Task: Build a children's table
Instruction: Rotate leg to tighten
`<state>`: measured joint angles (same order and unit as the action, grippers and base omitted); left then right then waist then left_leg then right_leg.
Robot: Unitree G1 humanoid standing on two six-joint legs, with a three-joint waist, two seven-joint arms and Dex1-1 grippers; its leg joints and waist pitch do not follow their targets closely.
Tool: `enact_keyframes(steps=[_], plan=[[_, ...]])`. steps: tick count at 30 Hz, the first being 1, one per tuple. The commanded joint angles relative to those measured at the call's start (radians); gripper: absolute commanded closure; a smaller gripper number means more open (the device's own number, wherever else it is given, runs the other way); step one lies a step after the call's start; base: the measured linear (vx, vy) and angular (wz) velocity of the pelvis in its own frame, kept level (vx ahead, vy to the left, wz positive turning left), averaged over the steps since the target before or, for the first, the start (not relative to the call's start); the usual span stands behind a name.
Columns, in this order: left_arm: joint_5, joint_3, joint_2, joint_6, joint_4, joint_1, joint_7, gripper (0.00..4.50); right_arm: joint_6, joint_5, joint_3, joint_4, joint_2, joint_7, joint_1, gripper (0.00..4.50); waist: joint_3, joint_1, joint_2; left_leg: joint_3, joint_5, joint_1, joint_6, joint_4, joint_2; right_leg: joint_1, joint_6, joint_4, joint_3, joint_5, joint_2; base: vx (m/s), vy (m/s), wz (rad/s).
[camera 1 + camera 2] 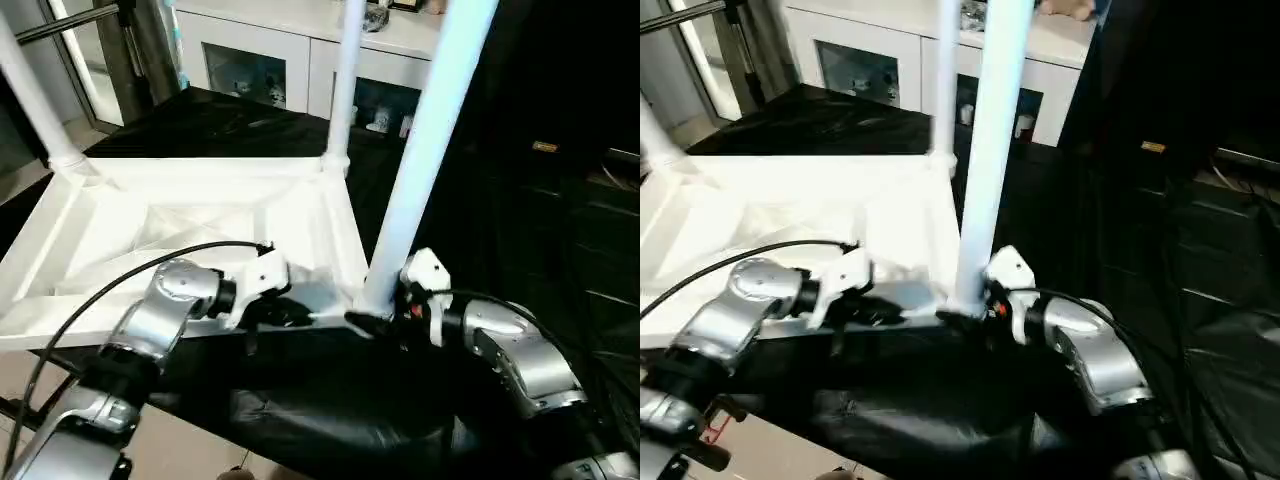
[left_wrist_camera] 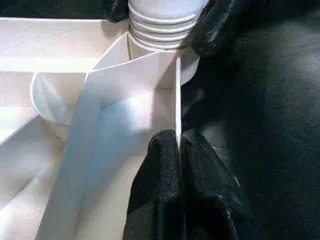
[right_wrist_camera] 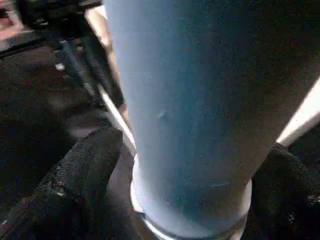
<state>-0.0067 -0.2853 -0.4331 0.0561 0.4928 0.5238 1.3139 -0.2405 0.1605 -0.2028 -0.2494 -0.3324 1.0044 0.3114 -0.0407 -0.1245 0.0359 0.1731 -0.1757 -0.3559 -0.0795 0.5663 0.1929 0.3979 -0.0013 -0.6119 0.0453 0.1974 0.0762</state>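
Note:
The children's table top [image 1: 200,230] lies upside down on a black cloth, its ribbed underside facing up. White legs stand in the far left socket [image 1: 30,90] and the far right socket [image 1: 343,90]. A third leg [image 1: 420,170] rises from the near right corner, its threaded base [image 2: 162,22] seated in the socket. My left gripper [image 1: 300,316] is shut on the top's thin near rim [image 2: 177,100], close to that corner. My right gripper [image 1: 375,318] straddles the base of the near leg [image 3: 190,125], its fingers [image 3: 85,170] open, with a gap on one side.
A white glass-door cabinet [image 1: 260,60] stands behind the work. Black cloth [image 1: 330,400] covers the support and hangs over its near edge. Dark shelving [image 1: 560,180] is at the right, and a metal stand [image 1: 130,50] at the back left.

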Motion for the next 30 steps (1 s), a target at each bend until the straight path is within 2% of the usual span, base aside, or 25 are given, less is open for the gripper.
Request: enact_keyframes(steps=[1,3,5,8,9,11,15,17,19,21,23,24,25,27,30], plan=[[-0.025,-0.02,0.002,-0.003,-0.041,0.004,0.034,4.5,-0.019,0.032,-0.056,0.051,-0.004,0.076,-0.009,0.66,0.052,-0.004,-0.001,-0.005,-0.21,0.006,0.029,-0.064,0.037,-0.049,-0.212,0.063,-0.039,0.11,0.064,0.0,0.0,0.0],[-0.03,-0.015,-0.008,0.002,-0.046,0.002,0.049,4.5,-0.028,0.037,-0.059,0.066,-0.011,0.095,-0.016,0.66,0.052,-0.006,-0.002,-0.004,-0.197,0.006,0.033,-0.063,0.038,-0.048,-0.215,0.061,-0.039,0.093,0.063,0.0,0.0,0.0],[-0.032,-0.013,-0.01,0.006,-0.047,0.001,0.053,4.5,-0.031,0.039,-0.06,0.07,-0.012,0.099,-0.019,0.9,0.054,-0.008,-0.002,-0.004,-0.185,0.006,0.035,-0.061,0.037,-0.048,-0.22,0.059,-0.038,0.074,0.063,0.0,0.0,0.0],[-0.034,-0.013,-0.014,0.009,-0.05,0.0,0.057,4.5,-0.039,0.042,-0.066,0.08,-0.005,0.099,-0.027,1.08,0.053,-0.011,0.0,-0.003,-0.19,0.007,0.032,-0.061,0.037,-0.046,-0.221,0.06,-0.038,0.085,0.064,0.0,0.0,0.0],[-0.035,-0.014,-0.014,0.009,-0.052,-0.001,0.057,4.5,-0.041,0.043,-0.069,0.081,0.0,0.096,-0.029,1.32,0.053,-0.014,-0.001,-0.003,-0.192,0.007,0.031,-0.061,0.037,-0.046,-0.219,0.06,-0.039,0.092,0.064,0.0,0.0,0.0],[-0.031,-0.012,-0.004,0.004,-0.05,-0.002,0.036,4.5,-0.041,0.04,-0.07,0.075,0.019,0.071,-0.033,1.38,0.052,-0.016,0.001,-0.004,-0.2,0.007,0.027,-0.062,0.037,-0.046,-0.214,0.062,-0.039,0.109,0.065,0.0,0.0,0.0],[-0.008,-0.005,0.019,0.01,-0.033,0.006,-0.036,4.5,-0.032,0.003,-0.06,0.037,0.063,-0.022,-0.027,1.74,0.049,-0.013,0.001,-0.006,-0.227,0.007,0.004,-0.067,0.036,-0.043,-0.192,0.068,-0.04,0.175,0.067,0.0,0.0,0.0],[0.012,0.001,0.036,0.018,-0.014,0.017,-0.095,4.5,-0.03,-0.023,-0.05,0.001,0.09,-0.094,-0.017,1.75,0.047,-0.012,0.001,-0.006,-0.24,0.008,-0.003,-0.069,0.035,-0.041,-0.184,0.071,-0.041,0.204,0.067,0.0,0.0,0.0],[0.031,0.027,0.091,0.044,0.025,0.043,-0.222,4.5,-0.039,-0.09,-0.019,-0.104,0.159,-0.302,0.02,1.83,0.043,-0.007,0.0,-0.009,-0.285,0.013,-0.027,-0.074,0.034,-0.037,-0.161,0.082,-0.041,0.313,0.069,0.0,0.0,0.0],[0.037,0.03,0.106,0.053,0.033,0.05,-0.253,4.5,-0.05,-0.099,-0.003,-0.132,0.182,-0.364,0.032,1.84,0.045,-0.003,0.0,-0.012,-0.3,0.014,-0.043,-0.076,0.033,-0.036,-0.146,0.085,-0.041,0.354,0.071,0.0,0.0,0.0],[0.056,0.033,0.14,0.073,0.054,0.069,-0.327,4.5,-0.074,-0.113,0.03,-0.187,0.23,-0.488,0.06,1.84,0.046,0.001,-0.001,-0.012,-0.294,0.014,-0.042,-0.077,0.035,-0.033,-0.142,0.084,-0.044,0.325,0.07,0.0,0.0,0.0],[0.056,0.033,0.14,0.073,0.054,0.069,-0.327,4.5,-0.074,-0.113,0.03,-0.187,0.23,-0.488,0.06,1.85,0.046,0.004,-0.001,-0.012,-0.293,0.013,-0.043,-0.077,0.033,-0.033,-0.144,0.083,-0.043,0.316,0.068,0.0,0.0,0.0],[0.064,0.034,0.163,0.084,0.067,0.082,-0.369,4.5,-0.081,-0.117,0.049,-0.216,0.257,-0.554,0.075,1.85,0.05,0.003,0.001,-0.012,-0.275,0.011,-0.039,-0.075,0.032,-0.039,-0.147,0.079,-0.042,0.284,0.068,0.0,0.0,0.0],[0.071,0.036,0.19,0.095,0.082,0.096,-0.415,4.5,-0.087,-0.122,0.065,-0.244,0.284,-0.609,0.091,1.85,0.048,0.005,-0.002,-0.009,-0.271,0.014,-0.035,-0.073,0.032,-0.034,-0.152,0.081,-0.044,0.263,0.067,0.0,0.0,0.0],[0.071,0.033,0.237,0.091,0.093,0.114,-0.441,4.5,-0.062,-0.108,0.062,-0.269,0.308,-0.576,0.11,1.85,0.051,0.004,-0.003,-0.008,-0.252,0.012,-0.029,-0.071,0.032,-0.037,-0.157,0.077,-0.043,0.223,0.067,0.0,0.0,0.0]])
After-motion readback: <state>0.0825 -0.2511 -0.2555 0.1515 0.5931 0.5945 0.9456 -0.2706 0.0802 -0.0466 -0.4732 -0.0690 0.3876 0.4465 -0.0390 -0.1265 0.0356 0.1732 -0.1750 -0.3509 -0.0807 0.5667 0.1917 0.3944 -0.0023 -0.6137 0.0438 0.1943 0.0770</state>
